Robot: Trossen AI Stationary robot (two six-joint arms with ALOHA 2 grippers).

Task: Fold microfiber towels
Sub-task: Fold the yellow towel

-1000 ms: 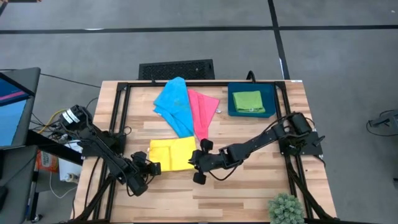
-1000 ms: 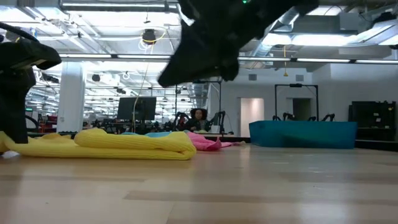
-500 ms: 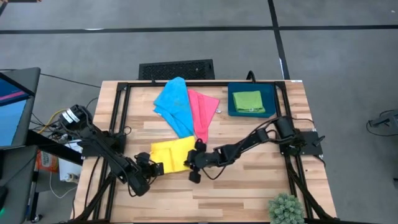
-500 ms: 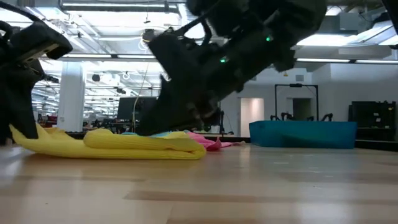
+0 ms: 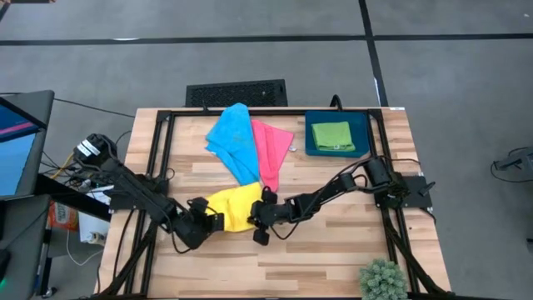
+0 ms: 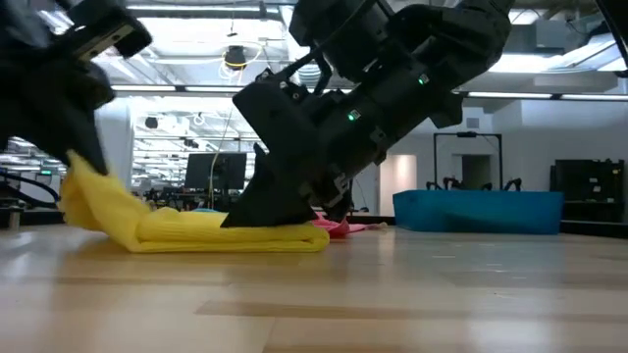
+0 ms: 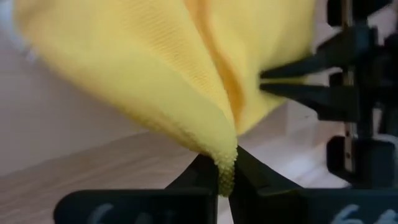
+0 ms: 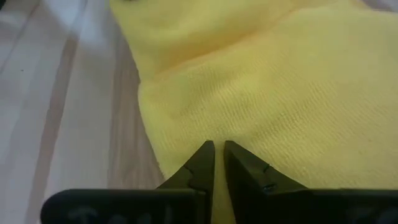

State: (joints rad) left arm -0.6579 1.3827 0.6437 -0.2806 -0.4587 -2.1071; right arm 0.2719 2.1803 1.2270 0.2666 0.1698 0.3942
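The left hand (image 7: 225, 180) has just clamped the yellow towel (image 5: 233, 206) edge and lifted it; the right hand (image 8: 217, 163), seemingly nearly closed, pins the opposite side near the counter's (image 5: 333, 258) middle, starting a fold.

Wooden table (image 5: 333, 258) carries yellow (image 5: 236, 204), blue (image 5: 231, 137), pink towels (image 5: 273, 150), tray (image 5: 312, 148).

Bright even light; wrist views blurred close

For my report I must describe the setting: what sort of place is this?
Probably a robotics lab or workshop: a wooden table on a concrete floor, ceiling lights and monitors behind, another robot rig farther back.
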